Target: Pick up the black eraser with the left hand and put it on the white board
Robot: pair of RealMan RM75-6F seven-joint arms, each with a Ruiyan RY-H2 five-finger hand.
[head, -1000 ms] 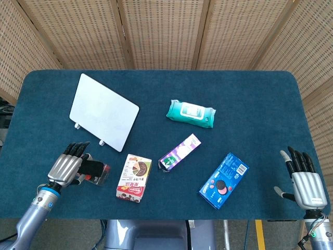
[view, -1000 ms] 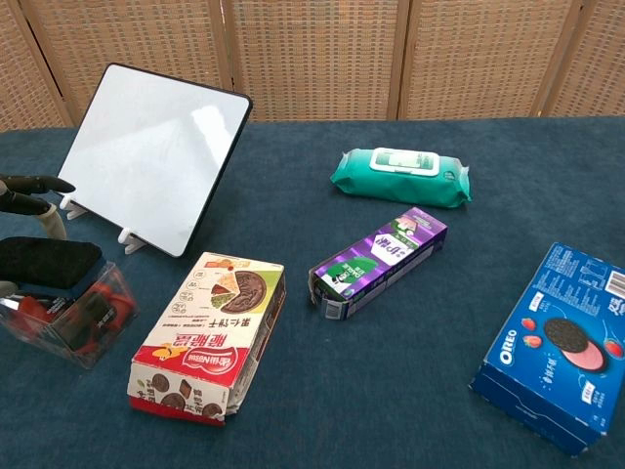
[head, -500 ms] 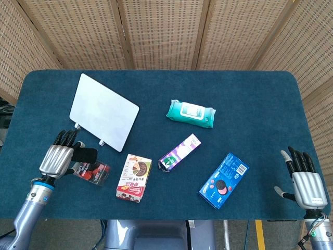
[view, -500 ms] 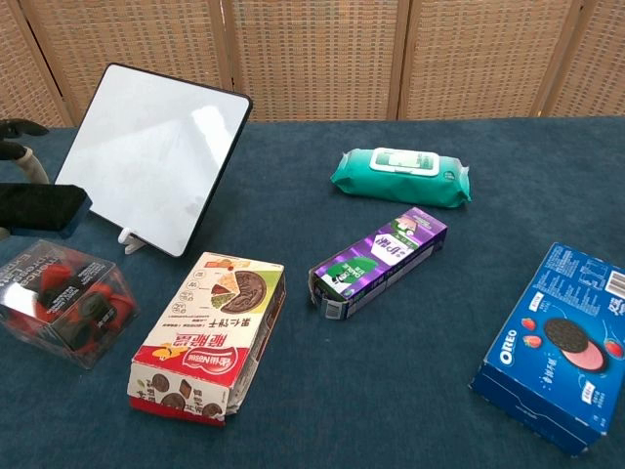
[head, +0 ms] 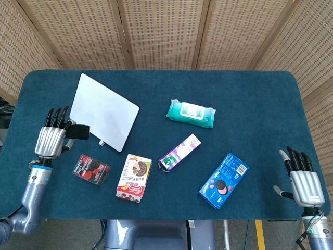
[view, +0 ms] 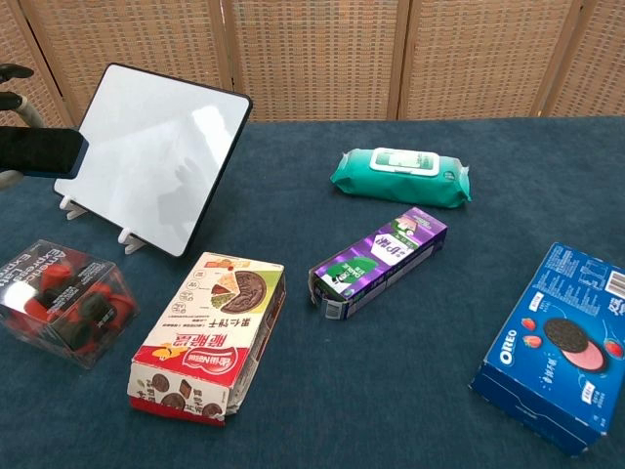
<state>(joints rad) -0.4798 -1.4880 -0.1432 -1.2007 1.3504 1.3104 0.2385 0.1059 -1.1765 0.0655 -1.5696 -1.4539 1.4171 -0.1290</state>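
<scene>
Coffee capsules, seemingly, fill the clear box (head: 91, 170); left hand (head: 51, 139) grips the black eraser (head: 77, 132); right hand (head: 301, 178) splayed, empty.

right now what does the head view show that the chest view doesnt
Only the head view shows the right hand, open at the table's near right corner, and the whole left hand. Only the chest view shows the board standing tilted on its feet, and the capsule box's clear side. Both show the eraser held beside the board's left edge, the wipes, the Oreo box, the purple carton and the biscuit box.
</scene>
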